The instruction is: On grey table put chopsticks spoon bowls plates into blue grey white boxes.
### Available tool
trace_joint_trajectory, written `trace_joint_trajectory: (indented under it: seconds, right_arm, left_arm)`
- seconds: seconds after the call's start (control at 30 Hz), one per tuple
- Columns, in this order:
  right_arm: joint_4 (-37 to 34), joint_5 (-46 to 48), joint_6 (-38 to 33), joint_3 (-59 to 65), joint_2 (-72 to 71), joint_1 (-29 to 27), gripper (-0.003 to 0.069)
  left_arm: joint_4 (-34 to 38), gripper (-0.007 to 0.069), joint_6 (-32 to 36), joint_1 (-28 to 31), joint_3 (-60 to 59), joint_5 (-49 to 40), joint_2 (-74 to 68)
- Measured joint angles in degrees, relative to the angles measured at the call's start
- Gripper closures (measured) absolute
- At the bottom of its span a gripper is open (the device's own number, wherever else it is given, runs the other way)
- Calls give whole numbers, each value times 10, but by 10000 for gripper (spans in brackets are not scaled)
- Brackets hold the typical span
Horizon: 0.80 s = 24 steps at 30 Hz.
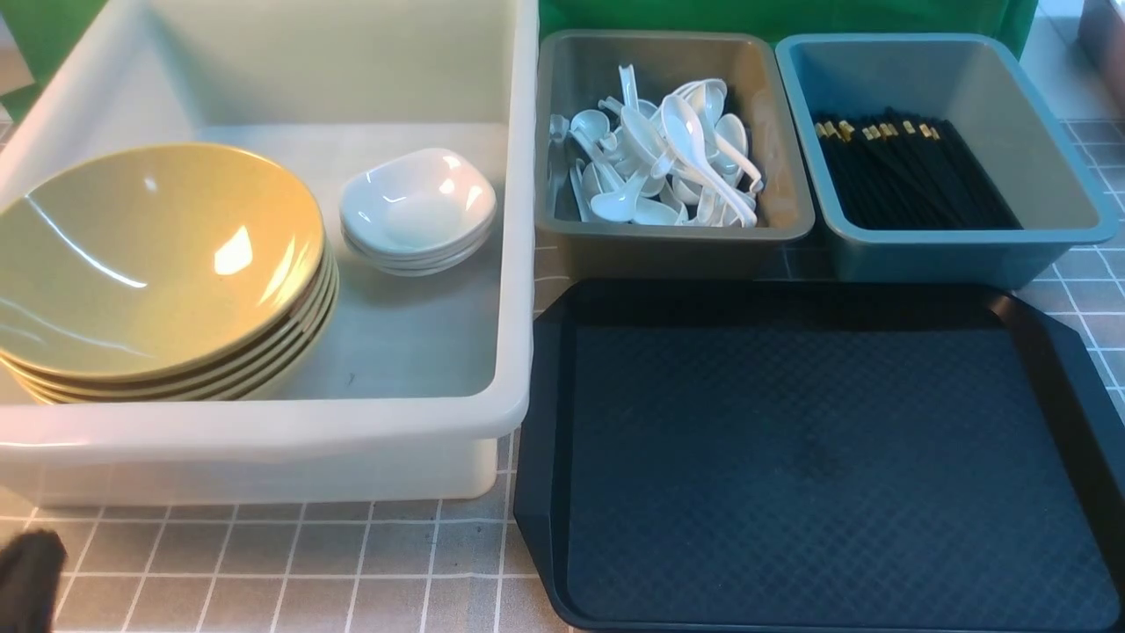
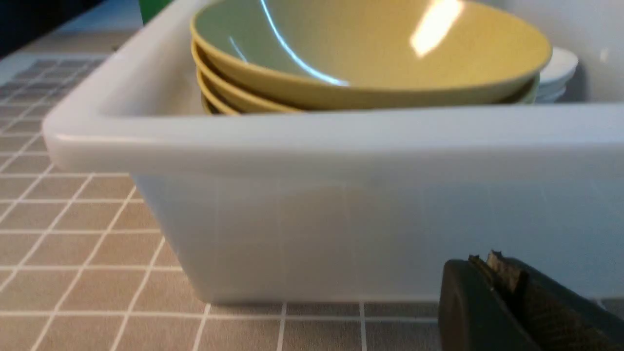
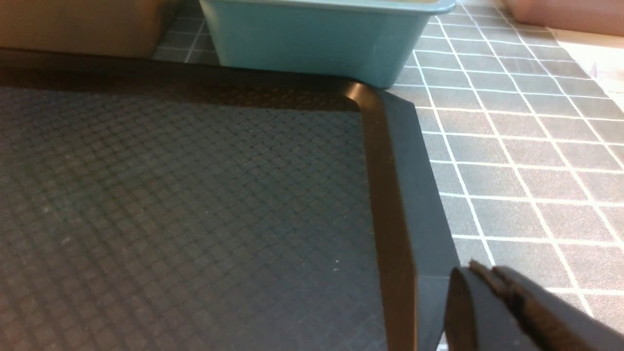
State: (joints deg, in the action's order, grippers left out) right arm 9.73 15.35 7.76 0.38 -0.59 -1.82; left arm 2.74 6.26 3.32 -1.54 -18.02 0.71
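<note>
Several olive-yellow bowls [image 1: 158, 264] [image 2: 370, 53] sit stacked in the white box [image 1: 518, 264] [image 2: 341, 146], beside a small stack of white plates [image 1: 417, 207] [image 2: 558, 73]. The grey box [image 1: 791, 229] holds several white spoons [image 1: 668, 158]. Black chopsticks [image 1: 905, 171] lie in the blue box [image 1: 1090, 220] [image 3: 312, 39]. My left gripper [image 2: 482, 261] is shut and holds nothing, low over the grey table [image 1: 264, 563] just in front of the white box; its dark tip [image 1: 31, 580] shows at the front view's lower left. My right gripper [image 3: 480, 270] is shut and holds nothing, at the black tray's right edge.
A flat black textured tray [image 1: 817, 457] [image 3: 170, 195] lies on the table in front of the grey and blue boxes, with nothing on it. A green backdrop [image 1: 791, 13] rises behind the boxes. Gridded table [image 3: 526, 146] extends to the right of the tray.
</note>
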Motion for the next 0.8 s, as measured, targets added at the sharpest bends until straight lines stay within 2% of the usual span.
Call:
trace_joint_trajectory:
  seconds: [0.23,0.8]
  right_arm:
    - [0,0,0,0,0,0,629]
    - [0,0,0,0,0,0,615]
  left_arm:
    - [2,635,60,0,0,-1,0]
    - [2,635,64,0,0,-1,0]
